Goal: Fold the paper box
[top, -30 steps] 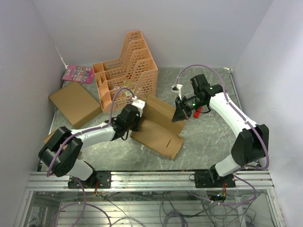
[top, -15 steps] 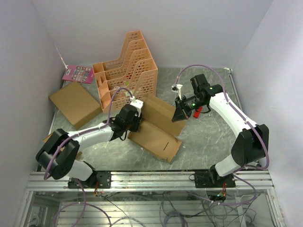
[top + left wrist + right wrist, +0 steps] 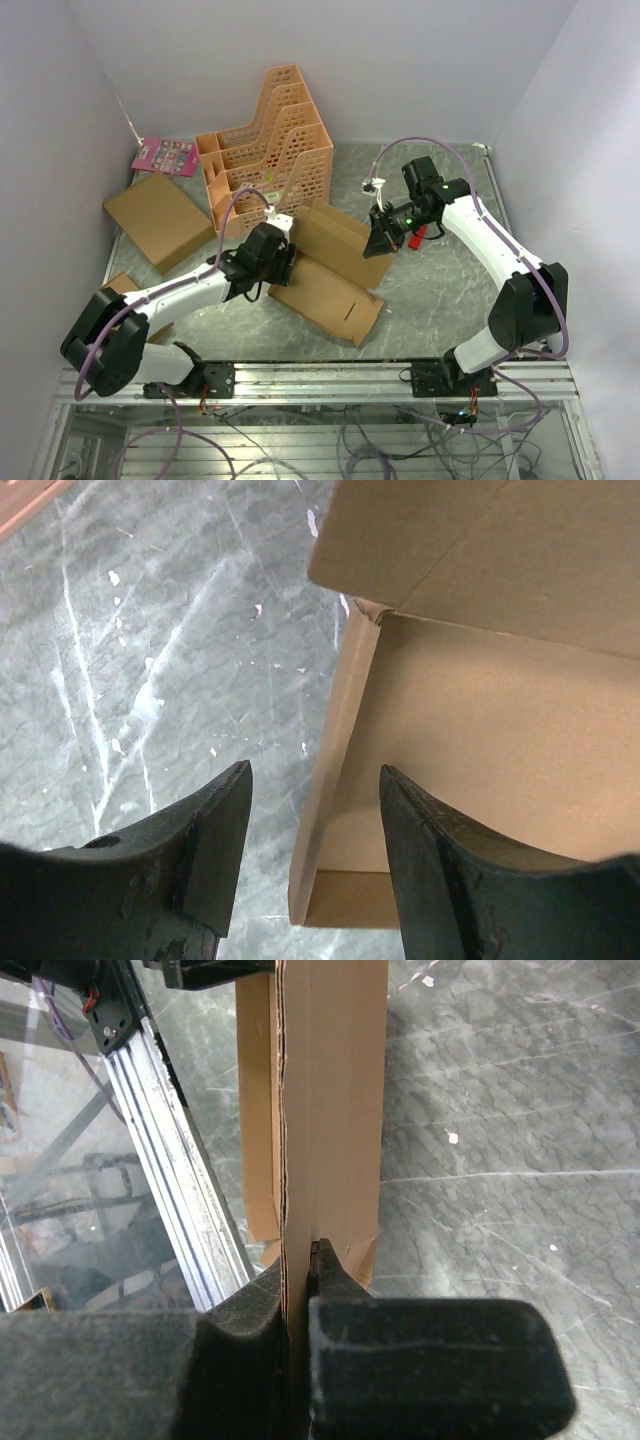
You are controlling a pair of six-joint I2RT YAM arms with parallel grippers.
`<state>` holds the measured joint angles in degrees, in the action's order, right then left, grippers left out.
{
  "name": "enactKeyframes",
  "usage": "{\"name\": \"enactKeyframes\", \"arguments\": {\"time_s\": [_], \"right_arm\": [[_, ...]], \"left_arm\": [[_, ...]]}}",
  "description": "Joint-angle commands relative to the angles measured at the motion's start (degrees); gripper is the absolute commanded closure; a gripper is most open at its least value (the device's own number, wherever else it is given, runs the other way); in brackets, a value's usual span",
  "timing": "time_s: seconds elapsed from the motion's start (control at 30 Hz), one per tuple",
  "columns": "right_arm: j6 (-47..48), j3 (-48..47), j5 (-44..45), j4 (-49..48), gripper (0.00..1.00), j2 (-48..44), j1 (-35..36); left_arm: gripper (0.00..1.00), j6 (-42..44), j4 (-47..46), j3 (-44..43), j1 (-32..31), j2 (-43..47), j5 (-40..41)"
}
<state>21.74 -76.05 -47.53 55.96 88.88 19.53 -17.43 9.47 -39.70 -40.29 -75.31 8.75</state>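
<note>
1. The paper box (image 3: 325,270) lies in the middle of the table (image 3: 440,300), between the two arms. It looks only half folded: one part lies flat and one part stands up
2. The right jaws are shut tight on the top edge of the big standing lid (image 3: 335,1090) at the back of the box. They pinch the card and hold it up
3. The left jaws are open quite wide and hold nothing. They hang over the left side of the box, with its low side wall (image 3: 333,770) right under the gap between them
4. I think the step in hand is folding up this left side wall while the right jaws hold the box in place
5. Next, the left jaws likely need to go down around that wall, close on it gently and bend it along its crease. The right jaws should not let go, or the box may slide away or flop open again
</note>
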Motion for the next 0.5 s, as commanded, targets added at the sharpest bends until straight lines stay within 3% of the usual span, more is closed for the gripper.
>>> {"name": "enactKeyframes", "arguments": {"time_s": [0.0, 0.23, 0.47], "right_arm": [[0.53, -0.9, 0.34, -0.59, 1.0, -0.2, 0.16], [0.51, -1.53, -0.02, -0.26, 1.0, -0.07, 0.18], [0.72, -1.56, -0.19, 0.02, 1.0, 0.06, 0.2]], "left_arm": [[0.36, -2.27, 3.58, -1.19, -0.12, 2.76, 0.89], [0.41, -2.0, 3.4, -1.58, -0.26, 1.0, 2.14], [0.56, -1.23, 3.29, -3.45, -0.56, -3.41, 3.54]]}}
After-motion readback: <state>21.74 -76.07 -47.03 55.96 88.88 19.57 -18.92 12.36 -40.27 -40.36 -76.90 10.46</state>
